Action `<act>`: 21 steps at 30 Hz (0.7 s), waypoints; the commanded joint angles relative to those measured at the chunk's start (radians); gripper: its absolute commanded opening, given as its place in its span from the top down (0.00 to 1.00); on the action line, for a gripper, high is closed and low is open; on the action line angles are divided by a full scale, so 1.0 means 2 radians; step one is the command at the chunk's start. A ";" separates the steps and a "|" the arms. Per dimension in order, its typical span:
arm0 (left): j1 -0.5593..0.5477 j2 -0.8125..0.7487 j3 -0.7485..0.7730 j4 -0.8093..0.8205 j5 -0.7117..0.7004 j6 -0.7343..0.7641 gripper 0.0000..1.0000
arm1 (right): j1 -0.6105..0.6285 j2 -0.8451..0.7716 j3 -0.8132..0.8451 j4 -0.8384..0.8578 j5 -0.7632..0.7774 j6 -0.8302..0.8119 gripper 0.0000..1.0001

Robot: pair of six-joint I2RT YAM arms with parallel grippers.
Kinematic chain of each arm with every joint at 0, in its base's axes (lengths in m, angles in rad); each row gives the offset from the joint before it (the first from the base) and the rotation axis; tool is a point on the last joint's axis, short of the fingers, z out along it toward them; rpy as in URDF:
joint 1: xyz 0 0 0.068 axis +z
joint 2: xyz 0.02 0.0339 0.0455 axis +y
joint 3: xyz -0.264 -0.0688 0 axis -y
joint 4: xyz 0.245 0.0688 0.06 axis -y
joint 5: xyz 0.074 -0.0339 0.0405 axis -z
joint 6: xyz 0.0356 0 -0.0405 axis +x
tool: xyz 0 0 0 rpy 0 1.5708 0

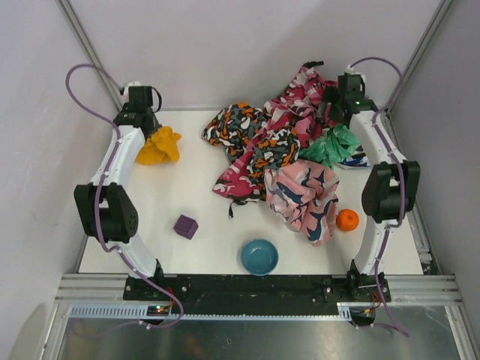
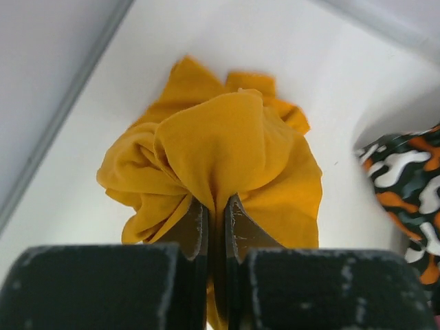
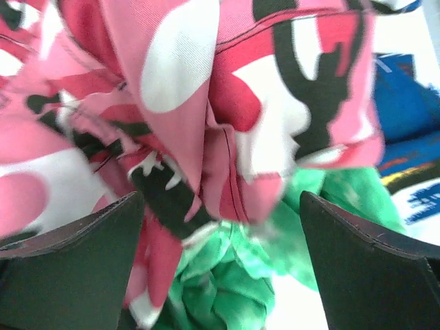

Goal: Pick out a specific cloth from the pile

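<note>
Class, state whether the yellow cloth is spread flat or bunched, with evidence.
Bunched: the yellow cloth gathers in folds between the shut jaws of the left gripper.

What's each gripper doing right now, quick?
Left gripper: shut on the yellow cloth.
Right gripper: open, jaws either side of a pink fold of the pile.

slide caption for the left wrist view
Left hand shut on a fold of the small plain yellow-orange cloth, apart from the patterned cloth pile.
</note>
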 commanded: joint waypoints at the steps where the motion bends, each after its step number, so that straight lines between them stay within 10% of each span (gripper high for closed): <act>1: 0.016 0.001 -0.058 0.024 0.031 -0.084 0.99 | 0.000 -0.127 -0.029 0.012 0.010 -0.005 0.01; 2: 0.017 0.003 -0.073 0.024 0.039 -0.088 0.92 | 0.000 -0.151 -0.039 0.017 0.008 -0.002 0.01; 4: 0.017 0.001 -0.095 0.023 0.063 -0.093 0.39 | 0.001 -0.197 -0.071 0.032 0.000 0.006 0.01; 6: 0.016 -0.019 -0.111 0.022 0.088 -0.095 0.10 | 0.001 -0.248 -0.119 0.058 -0.015 0.016 0.01; 21: -0.088 -0.355 -0.248 0.018 0.121 -0.090 0.00 | 0.003 -0.470 -0.360 0.043 0.015 0.062 0.01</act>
